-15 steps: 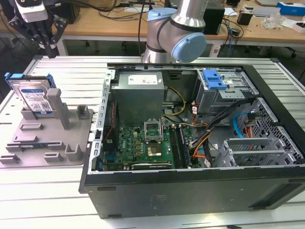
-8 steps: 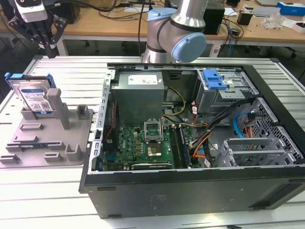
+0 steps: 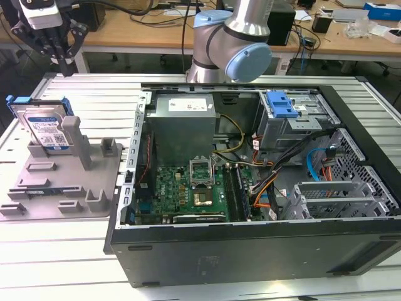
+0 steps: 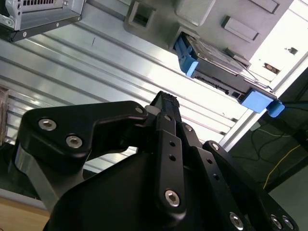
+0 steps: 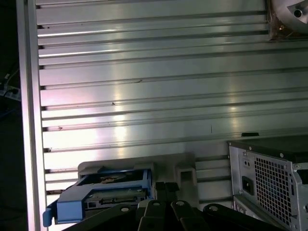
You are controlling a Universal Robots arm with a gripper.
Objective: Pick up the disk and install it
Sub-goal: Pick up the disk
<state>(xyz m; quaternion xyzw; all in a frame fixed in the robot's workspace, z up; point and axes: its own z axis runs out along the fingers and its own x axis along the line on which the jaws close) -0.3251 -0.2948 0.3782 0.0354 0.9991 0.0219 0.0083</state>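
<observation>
- The disk (image 3: 45, 125) stands on edge in a grey plastic holder (image 3: 94, 169), at the exterior view's left. Its white-and-blue label faces the camera and it has blue rails along its sides.
- The holder sits on the slatted aluminium worktop (image 3: 62, 251), just beside the open computer case (image 3: 250, 251) and outside it.
- The end effector (image 3: 61, 61) hangs above the disk, clear of it and touching nothing.
- Its fingers are drawn narrow, close together, with nothing between them; this shows in the second wrist view (image 4: 166, 102).
- In both wrist views the disk (image 4: 216, 67) (image 5: 110, 192) sits in the holder just past the fingertips, its blue rails plain to see.
- The robot arm (image 3: 232, 37) rises behind the case, at the far edge of the worktop.
- Inside the case, a big grey metal box (image 3: 185, 122) sits at the back, with a green circuit board (image 3: 188, 188) in front of it.
- A grey metal cage (image 3: 294, 122) with a blue latch (image 3: 280, 103) is towards the exterior view's right, with loose cables beneath it.
</observation>
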